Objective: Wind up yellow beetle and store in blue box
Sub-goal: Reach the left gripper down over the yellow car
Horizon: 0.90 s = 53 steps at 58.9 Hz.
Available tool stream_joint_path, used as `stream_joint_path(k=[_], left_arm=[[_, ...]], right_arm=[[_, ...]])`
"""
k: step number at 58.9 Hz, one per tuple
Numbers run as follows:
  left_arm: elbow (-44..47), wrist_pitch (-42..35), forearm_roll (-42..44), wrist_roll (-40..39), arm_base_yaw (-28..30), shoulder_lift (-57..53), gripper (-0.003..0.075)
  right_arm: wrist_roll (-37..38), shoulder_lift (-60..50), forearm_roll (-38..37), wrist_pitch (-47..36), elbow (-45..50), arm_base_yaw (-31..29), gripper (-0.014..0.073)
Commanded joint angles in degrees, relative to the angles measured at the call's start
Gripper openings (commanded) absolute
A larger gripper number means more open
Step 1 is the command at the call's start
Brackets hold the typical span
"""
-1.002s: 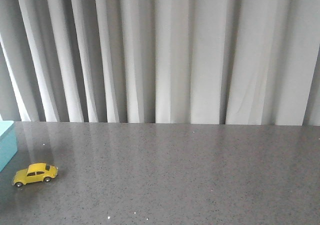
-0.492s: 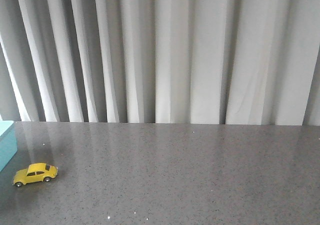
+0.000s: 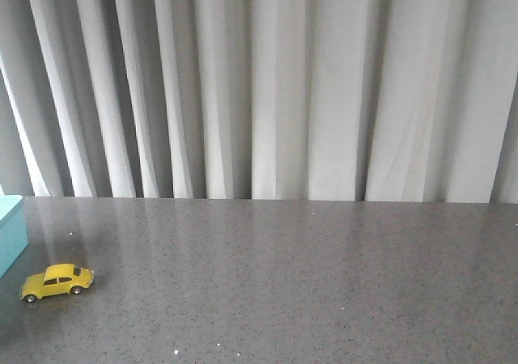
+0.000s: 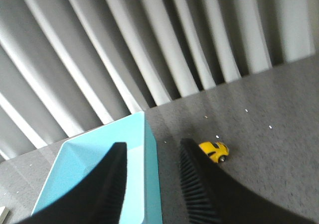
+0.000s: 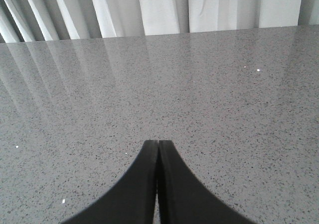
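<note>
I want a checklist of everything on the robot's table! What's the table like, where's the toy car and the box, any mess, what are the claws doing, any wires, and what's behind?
Surface: grey speckled table, glossy, faint reflections.
Job's things: yellow beetle on its wheels at the front left, apart from the blue box; box open, inside looks empty in the left wrist view.
Clutter: a small pale object at the left wrist view's edge, too cut off to tell.
Grippers: left gripper open, above the box's edge, holding nothing; right gripper shut, over bare table.
Cables: nothing seen.
Surroundings: pale pleated curtain behind the table.
</note>
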Motion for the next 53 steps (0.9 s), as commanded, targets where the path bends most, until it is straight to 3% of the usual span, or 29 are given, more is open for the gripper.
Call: stream_joint_path(k=[1,6,13,34,53], left_arm=[[-9.3,5.0,-10.8,14.2,0.0,9.3,0.0333],[-17.4,14.8,-19.3,23.1,0.0,18.3,0.0335],[-28.0,22.7,-22.6,25.0,0.0,29.9,0.0335],[-45.3,27.0,-21.5,21.9,0.0,52.3,0.0345],[-48.9,26.2,-8.9,16.9,0.0,60.4,0.0508]], right_arm=[[-0.5,0.0,0.9,-3.1,-1.5,-0.1,-0.0007],[-0.5,0.0,0.9,-3.1,-1.5,-0.1,-0.0007],[-0.5,0.0,1.0,-3.1,-1.5,-0.1,-0.0007],[-0.5,0.0,1.0,-3.1,-1.5,-0.1,-0.0007],[-0.5,0.0,1.0,-3.1,-1.5,0.1,-0.0007]])
